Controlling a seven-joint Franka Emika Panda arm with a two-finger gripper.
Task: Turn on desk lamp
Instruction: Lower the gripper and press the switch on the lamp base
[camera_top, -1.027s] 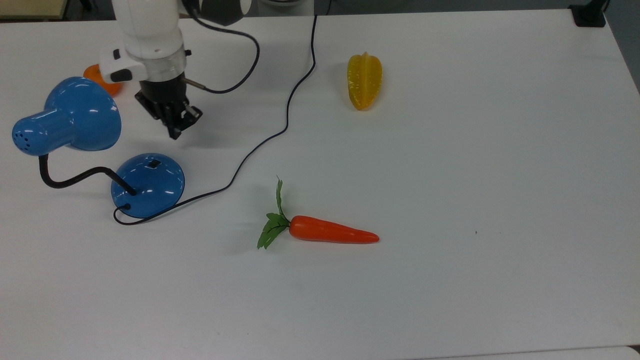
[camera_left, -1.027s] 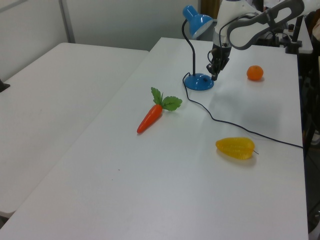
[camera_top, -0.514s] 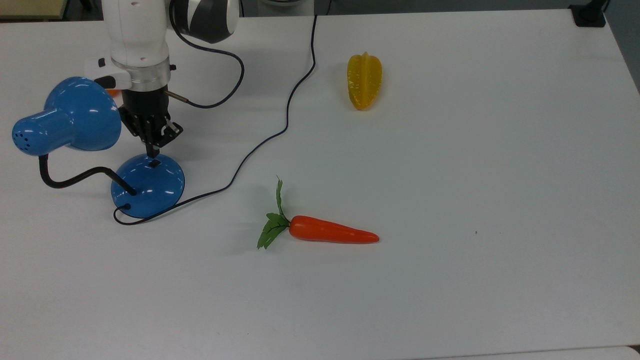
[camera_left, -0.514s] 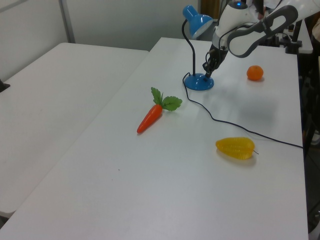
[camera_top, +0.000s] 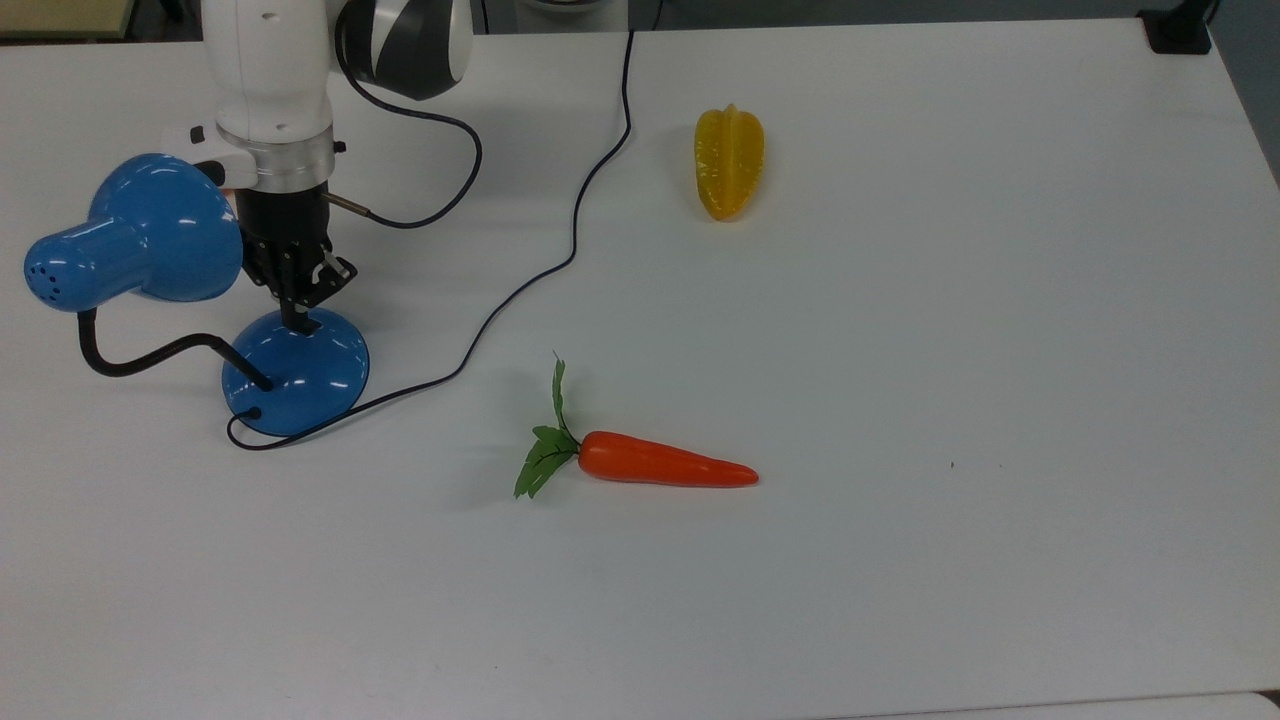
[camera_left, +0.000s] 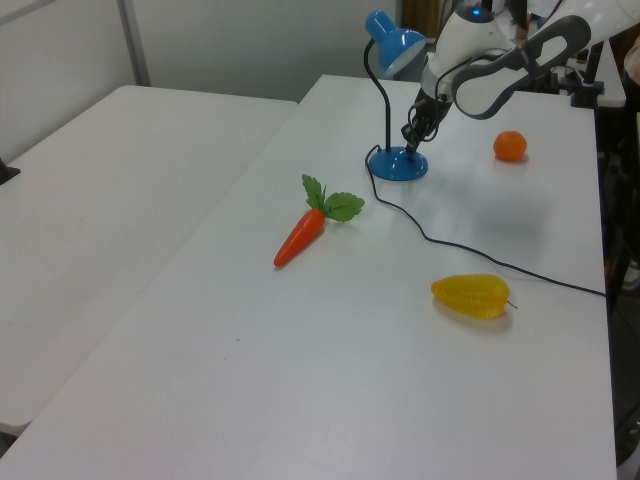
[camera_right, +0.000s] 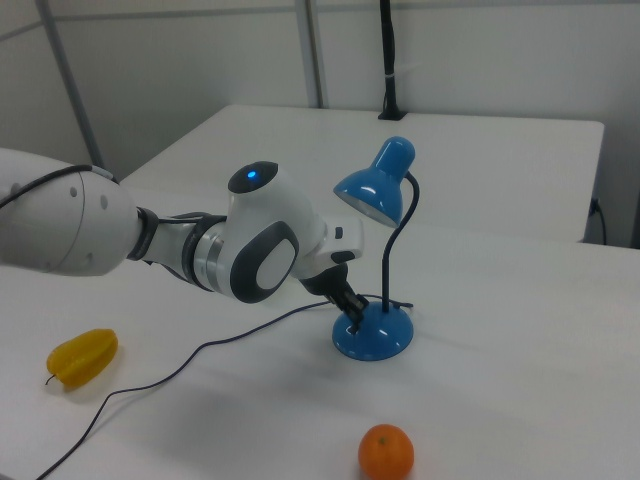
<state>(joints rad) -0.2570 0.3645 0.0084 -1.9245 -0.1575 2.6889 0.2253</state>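
The desk lamp has a glossy blue shade (camera_top: 150, 235), a bent black gooseneck (camera_top: 140, 355) and a round blue base (camera_top: 300, 385). It stands at the top view's left. My gripper (camera_top: 297, 325) points down with its fingers shut together. Their tips rest on the far part of the base, covering the small switch. In the left view the gripper (camera_left: 410, 146) touches the base (camera_left: 398, 166) below the shade (camera_left: 395, 45). The right view has the gripper (camera_right: 355, 318) pressed on the base (camera_right: 375, 338) beside the gooseneck.
The lamp's black cord (camera_top: 520, 285) snakes from the base to the table's far edge. A toy carrot (camera_top: 665, 465) lies mid-table, a yellow starfruit (camera_top: 730, 160) farther back, and an orange (camera_left: 510, 146) behind the arm. White tabletop stretches across the top view's right.
My gripper moved toward the top view's left and came down from beside the base onto its switch, which the fingertips now cover. The lamp has not shifted.
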